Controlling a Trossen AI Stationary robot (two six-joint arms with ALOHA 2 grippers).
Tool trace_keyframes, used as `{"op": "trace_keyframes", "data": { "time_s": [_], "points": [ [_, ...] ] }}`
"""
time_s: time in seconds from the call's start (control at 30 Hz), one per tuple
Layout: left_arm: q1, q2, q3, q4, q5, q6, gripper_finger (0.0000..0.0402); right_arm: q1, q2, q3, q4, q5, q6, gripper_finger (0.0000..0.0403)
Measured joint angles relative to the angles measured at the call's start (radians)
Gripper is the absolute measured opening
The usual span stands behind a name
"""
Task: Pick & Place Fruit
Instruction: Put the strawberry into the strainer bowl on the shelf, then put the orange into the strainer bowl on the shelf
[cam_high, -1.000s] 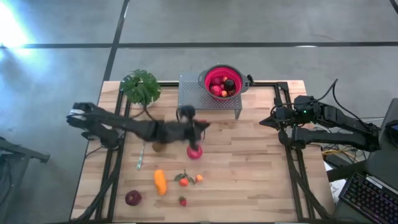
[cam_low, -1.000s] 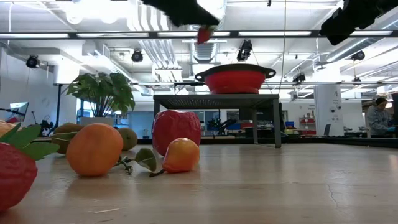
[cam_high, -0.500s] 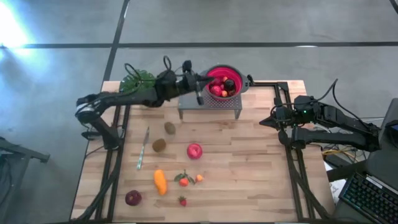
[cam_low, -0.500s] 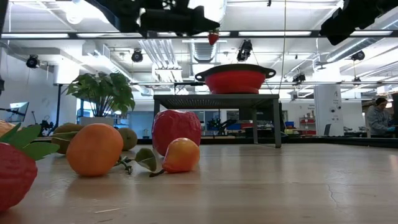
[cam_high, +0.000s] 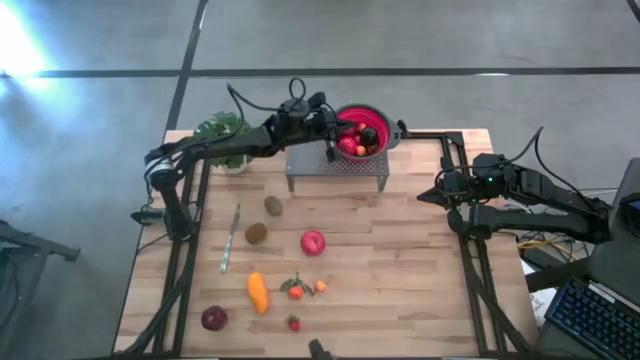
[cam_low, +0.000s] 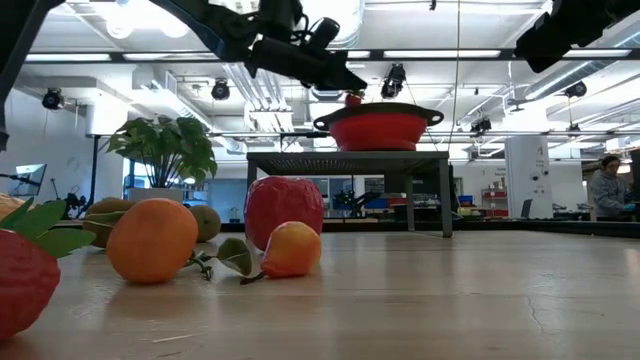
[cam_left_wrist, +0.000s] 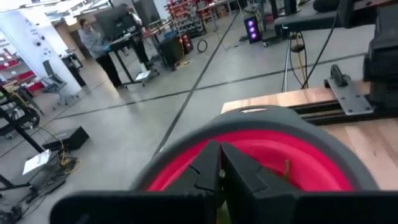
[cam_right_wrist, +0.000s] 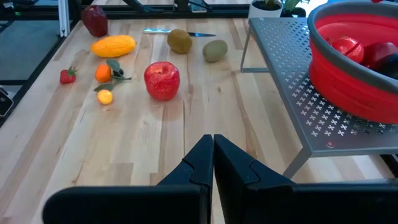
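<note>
My left gripper (cam_low: 347, 86) reaches from the table's left over the left rim of the red colander bowl (cam_high: 360, 131), shut on a tiny red strawberry (cam_low: 352, 98). The bowl holds several fruits and stands on a grey perforated stand (cam_high: 337, 166). On the table lie two kiwis (cam_high: 272, 206), a red apple (cam_high: 313, 242), a long orange piece (cam_high: 258, 292), a dark plum (cam_high: 214, 318), another strawberry (cam_high: 294, 323) and orange bits (cam_high: 296, 291). My right gripper (cam_right_wrist: 212, 146) waits shut at the table's right side. My left gripper pinches the tiny strawberry between its two fingertips. A bit of green (cam_left_wrist: 219, 214) shows in the seam between the fingers. The fingers come from the table's left, slanting slightly down. The strawberry hangs just under the tips, lifted clear, right above the bowl's rim (cam_low: 380, 108).
A leafy potted plant (cam_high: 222, 131) stands at the far left corner beside the stand. A knife (cam_high: 230, 240) lies left of the kiwis. Black rails run along both sides of the table (cam_high: 420, 290). A person stands in the room behind.
My left gripper has swung from above the apple at the table's middle toward the far edge and a little up, rolling as it went. It has stayed shut on the strawberry, which now hangs over the bowl's left rim.
</note>
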Motion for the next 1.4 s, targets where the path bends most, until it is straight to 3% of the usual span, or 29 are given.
{"op": "trace_keyframes", "data": {
  "time_s": [0.33,0.67,0.83,1.2,1.4],
  "points": [
    [0.011,0.047,-0.003,-0.043,-0.001,0.009,0.0031,0.000,0.000,0.000,0.000,0.000,0.000,0.0008],
    [0.002,-0.021,0.031,-0.102,-0.008,0.007,0.0121,0.000,0.000,0.000,0.000,0.000,0.000,0.0008],
    [-0.023,-0.101,0.041,-0.268,-0.007,0.009,0.0140,0.000,0.000,0.000,0.000,0.000,0.001,0.0009],
    [-0.138,-0.299,0.039,-0.669,-0.009,0.002,0.0140,0.000,0.000,0.000,0.000,0.000,-0.001,0.0008],
    [-0.293,-0.356,0.037,-0.848,-0.152,-0.028,0.0124,0.000,0.000,0.000,0.000,0.000,0.001,0.0008]
  ]
}}
